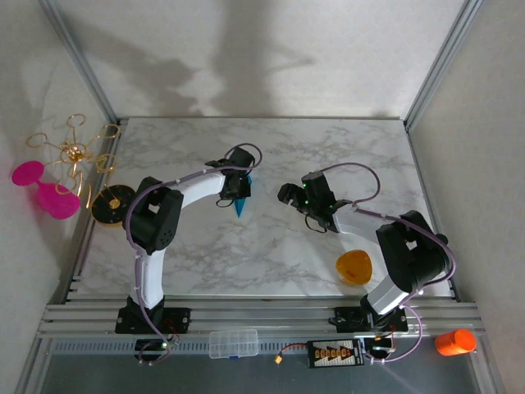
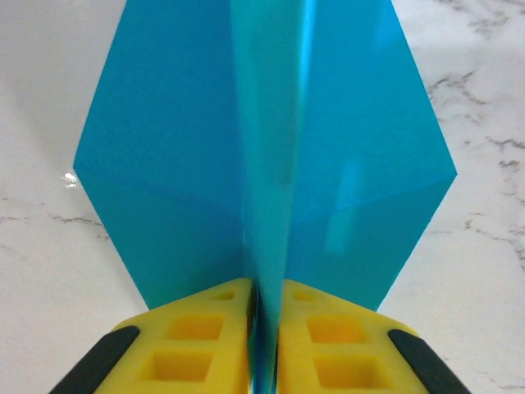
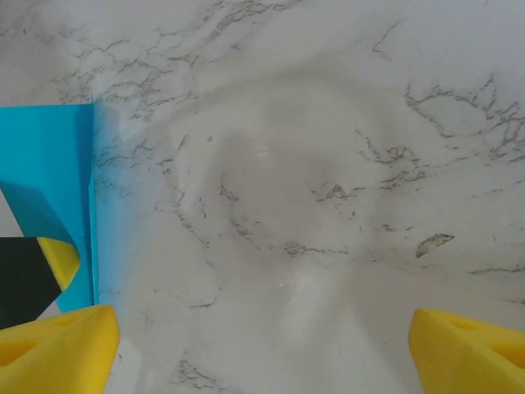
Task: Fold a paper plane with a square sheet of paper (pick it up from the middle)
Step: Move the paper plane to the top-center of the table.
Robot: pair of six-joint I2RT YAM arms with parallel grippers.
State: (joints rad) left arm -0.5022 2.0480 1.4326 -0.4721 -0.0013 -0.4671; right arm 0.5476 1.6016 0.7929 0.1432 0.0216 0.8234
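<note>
The teal-blue paper plane [image 1: 241, 205] is off the marble table [image 1: 271, 246], left of centre, point down. My left gripper [image 1: 238, 190] is shut on its central fold. In the left wrist view the yellow pads [image 2: 205, 336] pinch the keel of the paper plane [image 2: 271, 148], and two creased wings spread left and right above the marble. My right gripper [image 1: 289, 195] is a little to the right of the plane, open. Between its yellow fingertips [image 3: 57, 353] there is only bare marble. A flat edge of the paper plane [image 3: 49, 164] shows at the left of the right wrist view.
A small orange bowl [image 1: 355, 267] sits on the table near the right arm's base. A gold wire and pink ornament [image 1: 66, 164] and a black disc [image 1: 111, 205] stand at the left edge. A clear plastic box [image 1: 233, 344] and an orange cup [image 1: 455, 341] lie in front.
</note>
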